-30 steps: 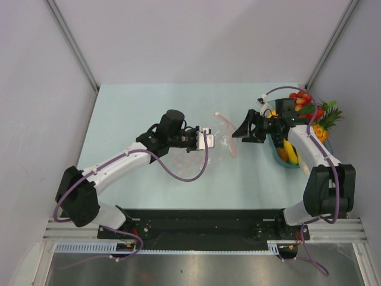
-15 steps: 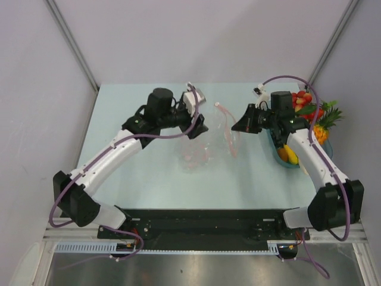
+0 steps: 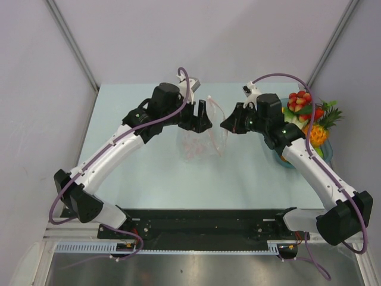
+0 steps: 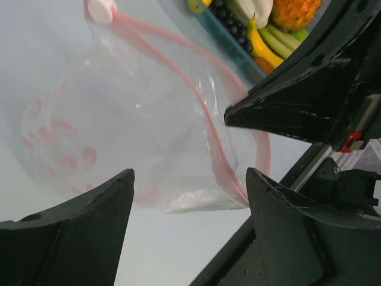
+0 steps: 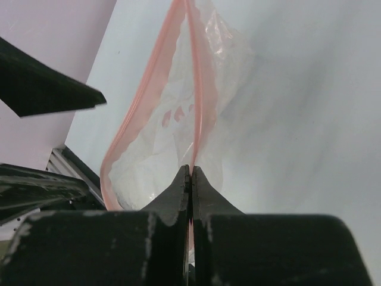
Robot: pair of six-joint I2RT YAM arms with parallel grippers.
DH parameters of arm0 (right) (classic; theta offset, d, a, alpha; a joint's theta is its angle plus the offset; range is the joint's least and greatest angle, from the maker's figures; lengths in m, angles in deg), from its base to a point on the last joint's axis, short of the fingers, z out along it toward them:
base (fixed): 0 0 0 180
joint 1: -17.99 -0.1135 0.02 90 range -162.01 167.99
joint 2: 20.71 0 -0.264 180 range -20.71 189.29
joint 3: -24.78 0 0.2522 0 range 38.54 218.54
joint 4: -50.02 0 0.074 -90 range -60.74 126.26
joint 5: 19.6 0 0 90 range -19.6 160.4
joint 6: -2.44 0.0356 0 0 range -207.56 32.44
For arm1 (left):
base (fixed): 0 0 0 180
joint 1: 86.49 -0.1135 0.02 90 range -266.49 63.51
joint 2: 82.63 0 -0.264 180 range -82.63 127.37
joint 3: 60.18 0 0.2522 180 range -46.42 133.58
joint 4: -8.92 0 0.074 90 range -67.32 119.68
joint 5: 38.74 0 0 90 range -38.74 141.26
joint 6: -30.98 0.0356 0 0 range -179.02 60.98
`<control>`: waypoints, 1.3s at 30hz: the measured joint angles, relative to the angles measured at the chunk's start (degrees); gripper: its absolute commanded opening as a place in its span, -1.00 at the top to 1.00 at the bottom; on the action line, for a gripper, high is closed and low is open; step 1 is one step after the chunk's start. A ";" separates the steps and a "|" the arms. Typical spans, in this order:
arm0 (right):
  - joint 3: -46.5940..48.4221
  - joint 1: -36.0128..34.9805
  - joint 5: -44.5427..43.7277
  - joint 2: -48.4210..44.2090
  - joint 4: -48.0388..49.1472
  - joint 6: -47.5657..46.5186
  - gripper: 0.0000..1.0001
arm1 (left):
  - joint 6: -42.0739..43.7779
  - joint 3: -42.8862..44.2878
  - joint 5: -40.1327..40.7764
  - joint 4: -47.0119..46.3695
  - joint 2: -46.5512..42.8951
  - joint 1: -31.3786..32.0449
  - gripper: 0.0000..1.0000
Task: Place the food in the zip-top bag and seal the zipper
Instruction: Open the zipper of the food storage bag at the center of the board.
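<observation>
The clear zip-top bag (image 3: 201,142) with pink marks hangs open at mid-table. My right gripper (image 5: 191,170) is shut on its pink-red zipper (image 5: 197,89) strip, one lip pinched between the jaws while the other lip bows away to the left. My left gripper (image 4: 189,176) stands open just beside the bag (image 4: 113,125), nothing between its fingers, facing the open mouth and the zipper (image 4: 221,162). The food (image 3: 307,111), with strawberries, banana and greens, lies in the teal bowl (image 3: 278,156) at the far right, behind the right arm.
The two grippers (image 3: 202,119) (image 3: 226,124) nearly meet over the bag, the right one showing as a black wedge (image 4: 280,113) in the left wrist view. Grey walls close in the table at back and sides. Purple cables loop over both wrists.
The right gripper shut on the zipper strip and drew it left and up. The left gripper opened and swung toward the far side, up to the bag's mouth.
</observation>
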 measured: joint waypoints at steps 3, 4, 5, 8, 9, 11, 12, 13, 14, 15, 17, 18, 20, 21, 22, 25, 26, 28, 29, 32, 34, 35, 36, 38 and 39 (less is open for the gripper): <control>0.00 -0.57 -1.38 0.00 0.48 0.44 1.00 | -1.66 0.00 1.51 2.08 0.83 0.74 -0.58; 0.00 -0.70 -1.64 0.00 0.57 0.57 1.00 | -2.12 -0.02 1.99 2.49 0.96 0.92 -0.57; 0.00 -0.96 -2.10 0.00 0.63 0.63 1.00 | -2.51 -0.02 2.38 2.78 1.01 0.98 -0.56; 0.00 -2.03 -2.80 0.07 0.96 0.66 1.00 | -3.15 0.00 3.52 2.86 0.98 1.09 -0.51; 0.02 -2.47 -2.91 0.11 1.05 0.66 1.00 | -3.48 0.00 3.67 2.89 0.98 1.09 -0.50; 0.02 -3.30 -2.99 0.22 1.22 0.66 1.00 | -3.80 0.00 4.52 2.89 0.98 1.09 -0.40; 0.07 -3.63 -2.99 0.28 1.33 0.66 1.00 | -4.00 0.00 4.83 2.86 0.98 1.09 -0.31; 0.20 -3.93 -3.02 0.44 1.40 0.66 1.00 | -4.00 0.00 5.09 2.89 1.01 1.14 0.09; 0.33 -4.13 -2.99 0.57 1.55 0.68 1.00 | -3.93 0.00 5.40 2.91 1.05 1.14 0.34; 0.46 -4.33 -2.97 0.72 1.77 0.68 1.00 | -4.24 0.00 5.57 2.93 1.11 1.18 0.56; 0.83 -4.48 -2.97 0.98 1.84 0.66 1.00 | -3.58 0.00 6.10 3.06 1.14 1.14 0.99; 1.11 -4.52 -2.95 1.18 1.84 0.63 1.00 | -3.43 0.00 6.19 3.19 1.11 0.96 1.00; 1.44 -4.33 -2.93 1.53 1.92 0.52 1.00 | -2.43 0.00 6.25 3.85 0.68 0.63 1.00; 1.44 -4.17 -2.89 1.62 1.92 0.39 1.00 | -1.92 0.00 6.25 4.33 0.31 0.39 1.00; 1.44 -3.65 -2.58 1.92 1.92 0.15 1.00 | -1.36 0.00 6.27 4.94 -0.37 0.15 1.00; 1.44 -1.46 -2.03 3.39 2.21 -0.52 1.00 | 0.63 0.07 6.25 7.04 -3.37 -0.26 1.00; 1.42 -0.70 -1.81 4.00 2.38 -0.76 1.00 | 1.38 0.37 6.25 8.15 -4.55 -0.35 1.00; 1.36 0.96 -0.85 6.05 2.78 -1.09 1.00 | 2.47 1.95 6.08 10.40 -6.10 -0.35 1.00; 1.29 1.62 -0.33 7.26 3.08 -1.25 1.00 | 2.75 3.17 5.95 11.37 -6.54 -0.35 1.00; 0.79 2.03 1.86 10.40 4.42 -1.46 1.00 | 3.10 5.16 5.40 12.39 -6.69 -0.33 1.00; 0.39 1.49 3.23 12.33 5.31 -2.40 1.00 | 3.02 4.98 5.11 12.70 -6.03 -0.35 1.00; 0.37 1.18 3.58 13.11 5.40 -3.08 1.00 | 2.84 4.46 4.94 12.59 -5.62 -0.44 1.00; 0.33 0.92 3.82 13.97 5.55 -3.91 1.00 | 2.45 3.48 4.66 12.31 -5.01 -0.70 1.00; -0.15 1.03 3.93 15.10 5.62 -6.10 1.00 | 1.55 1.70 3.58 11.74 -3.67 -1.42 1.00; -0.74 1.42 3.96 15.30 5.57 -7.10 1.00 | 0.83 0.98 2.84 11.67 -2.51 -2.05 1.00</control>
